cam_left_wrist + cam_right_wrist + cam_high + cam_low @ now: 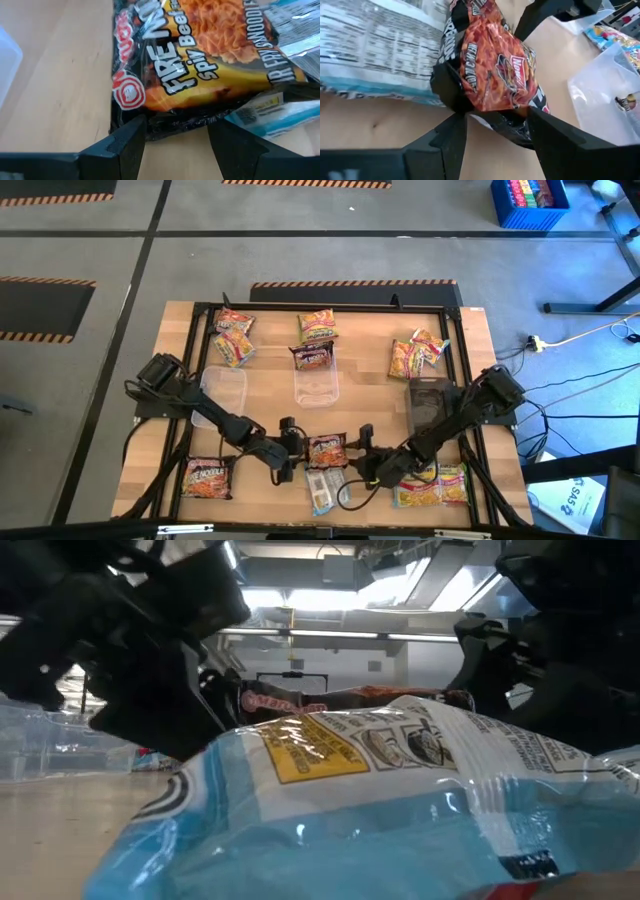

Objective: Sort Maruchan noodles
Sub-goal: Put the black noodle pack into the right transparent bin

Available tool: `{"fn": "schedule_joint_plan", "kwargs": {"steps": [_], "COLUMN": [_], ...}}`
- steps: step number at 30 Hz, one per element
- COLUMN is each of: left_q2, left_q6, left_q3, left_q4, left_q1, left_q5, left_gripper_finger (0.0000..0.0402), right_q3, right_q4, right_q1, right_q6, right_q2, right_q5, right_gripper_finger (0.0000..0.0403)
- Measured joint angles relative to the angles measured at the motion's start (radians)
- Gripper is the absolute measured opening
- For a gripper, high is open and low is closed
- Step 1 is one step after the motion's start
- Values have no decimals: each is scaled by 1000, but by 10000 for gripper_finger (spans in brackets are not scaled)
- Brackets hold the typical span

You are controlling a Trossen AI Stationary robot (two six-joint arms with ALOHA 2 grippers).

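A dark maroon noodle packet with a flame print [327, 450] is held up above the table near its front edge, between my two grippers. My left gripper [290, 463] stands open at the packet's left end [175, 120], one finger on either side of the sealed edge. My right gripper [362, 465] is at the packet's right end [495, 117]. A light blue packet [322, 490] lies just nearer, filling the low view [380, 800]. Other packets lie along the far edge and at both near corners. My left gripper's fingertips [131, 134] flank the maroon packet's sealed left end [165, 122], slanting down from the table's left; I cannot tell whether they touch it. My right gripper's fingertips [451, 131] flank the packet's right end [490, 115], slanting down from the right; I cannot tell whether they touch it.
Two clear bins and a dark one stand mid-table: left [222, 388], middle [316, 385] with a dark packet [312, 357] at its far end, right [430, 405]. Packets lie far left [232, 335], far middle [317, 328], far right [415, 355], near left [208, 477] and near right [432, 485].
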Motion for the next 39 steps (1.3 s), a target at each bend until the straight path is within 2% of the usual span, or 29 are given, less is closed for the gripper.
{"fn": "schedule_joint_plan", "kwargs": {"steps": [10, 18, 22, 31, 34, 39], "left_q2": [4, 0, -1, -2, -2, -7], "left_q6": [0, 0, -1, -3, -4, -6], "left_q3": [0, 0, 0, 2, 3, 3], "left_q4": [44, 110, 118, 158, 158, 152], "left_q1": [45, 44, 43, 44, 44, 45], "left_q5": [26, 37, 37, 34, 32, 45], "left_gripper_finger": [206, 206, 206, 206, 206, 206], "right_q3": [0, 0, 0, 1, 1, 1], "right_q4": [120, 174, 199, 196, 197, 193], "right_q1": [-4, -20, -27, -54, -52, -43], "right_q6": [-240, -449, -463, -449, -494, -552], "right_q2": [-4, -5, -6, -6, -6, -5], "right_q5": [72, -18, -43, -69, -53, -15], "right_gripper_finger": [198, 198, 202, 247, 233, 161]}}
